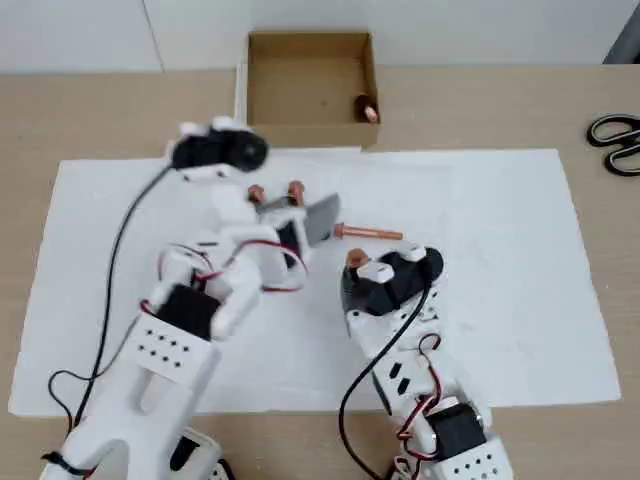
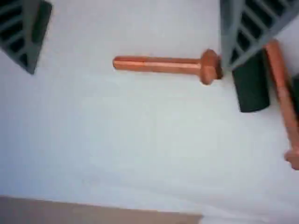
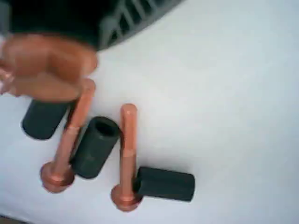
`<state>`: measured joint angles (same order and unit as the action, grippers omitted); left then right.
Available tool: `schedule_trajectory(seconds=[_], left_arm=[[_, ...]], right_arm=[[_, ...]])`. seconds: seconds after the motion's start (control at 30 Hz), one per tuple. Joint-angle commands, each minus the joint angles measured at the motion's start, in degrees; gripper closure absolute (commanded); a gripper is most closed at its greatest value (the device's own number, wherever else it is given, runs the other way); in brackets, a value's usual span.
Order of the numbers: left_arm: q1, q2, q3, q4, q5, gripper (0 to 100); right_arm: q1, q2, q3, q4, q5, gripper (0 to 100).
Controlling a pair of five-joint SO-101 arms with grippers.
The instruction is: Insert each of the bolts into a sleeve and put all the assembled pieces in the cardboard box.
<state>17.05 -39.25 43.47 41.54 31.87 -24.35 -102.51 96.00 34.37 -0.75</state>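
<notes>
— What are the two arms built from?
— White plastic shells on both the left arm [image 1: 190,330] and the right arm [image 1: 400,350], with black servo motors [image 1: 215,150] at the joints.
— Any wiring?
— A black cable [image 1: 120,240] runs along the left arm, a second black lead [image 1: 350,400] curves down the right, and thin red wires [image 1: 285,287] loop between segments.
— Markings?
— Rows of small dark holes [image 1: 165,348] dot the left arm's broad lower link. Its fingers [image 2: 252,28] are grey ribbed lattice.
</notes>
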Motion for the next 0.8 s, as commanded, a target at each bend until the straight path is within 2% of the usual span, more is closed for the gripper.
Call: schedule_trajectory(seconds=[0.0,0.13,0.27,0.77], left_arm=[[-6.15,-0.44,-7.96,7.12,-1.49,75],[-11.43,-0.44,-12.00,15.47,-4.31,75],[-12.13,-0.44,-12.62,19.78,-5.98,75],[-12.22,-0.44,-12.53,21.10,-6.07,75]], right_arm=[[4.44,-1.36,0.18,0.13,-0.35,99.5],[10.51,0.13,-7.82,0.13,-0.09,99.5],[11.82,10.51,-20.13,0.13,3.08,99.5],[13.93,88.48,-90.46,0.04,3.60,99.5]])
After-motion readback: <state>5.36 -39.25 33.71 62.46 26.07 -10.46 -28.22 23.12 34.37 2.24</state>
